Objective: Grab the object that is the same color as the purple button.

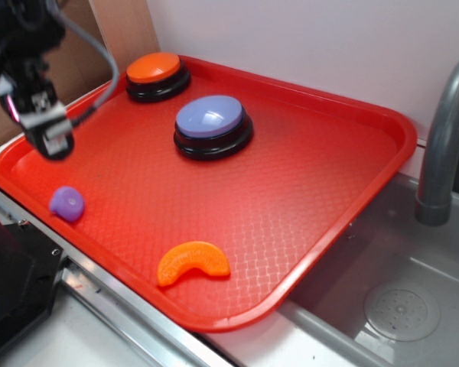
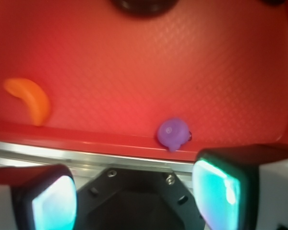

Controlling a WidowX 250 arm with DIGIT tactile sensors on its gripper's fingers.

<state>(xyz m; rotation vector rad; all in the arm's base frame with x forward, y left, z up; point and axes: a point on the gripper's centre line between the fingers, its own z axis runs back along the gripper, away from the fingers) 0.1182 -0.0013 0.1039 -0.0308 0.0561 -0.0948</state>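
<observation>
Lump (image 1: 66, 202): small, lavender, dimpled; sits on red tray (image 1: 306, 191) hard by its near-left rim, same colour as purple button (image 1: 211, 119). Well apart from orange slice (image 1: 192, 262) further along the near rim. Orange button (image 1: 156, 70) at far corner, irrelevant.

Gripper (image 1: 55, 141): hovering above tray, up and back of lump, not touching anything. Wrist view: jaws spread wide, nothing held; two pads (image 2: 53, 199) at bottom of frame, lump (image 2: 173, 132) ahead of them and off toward the right pad, not centred in the gap.

Step in hand (judged): approach, pre-grasp. Task barely begun.

To do well:
- Shift sideways until lump centres between pads in wrist view, then descend.
- Keep jaws wide during descent; close only once pads straddle the lump.
- Watch the rim: lump lies almost against raised tray edge, so one pad may land on the rim or wall. Approach from tray interior side if possible.
- Rounded plastic likely to squirt out under off-centre pinch; grip across the widest part, low.
- Avoid nudging lump along textured tray surface before closing.
</observation>
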